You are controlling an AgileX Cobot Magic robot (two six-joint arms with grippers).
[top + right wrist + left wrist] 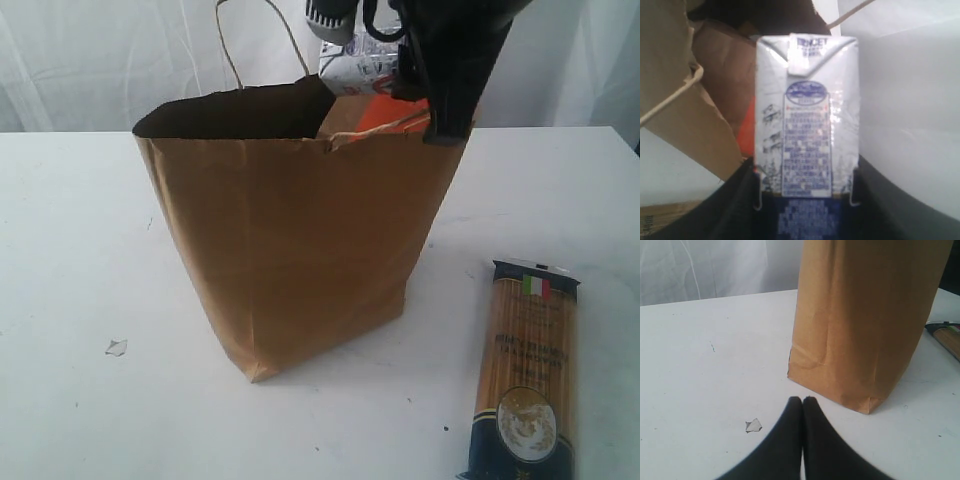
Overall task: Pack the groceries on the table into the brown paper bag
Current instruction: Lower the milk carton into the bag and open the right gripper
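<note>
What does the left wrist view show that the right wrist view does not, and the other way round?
Only the left wrist view: the left hand, shut and empty, and a small paper scrap lying near it. Only the right wrist view: the right hand gripping the small blue-white carton at the open mouth of the brown paper bag. Both: the bag and the white table.

Left gripper [802, 401]: two matte black fingers [785, 440], broad at base, tapering to rounded tips; no markings seen. Right gripper [806, 197]: black fingers [737, 210]; thin pale clips [758, 200] at inner edges; exterior view: glossy black housing [455, 50]; ribbed silver-grey part [325, 18]; looped black cable [378, 22].
</note>
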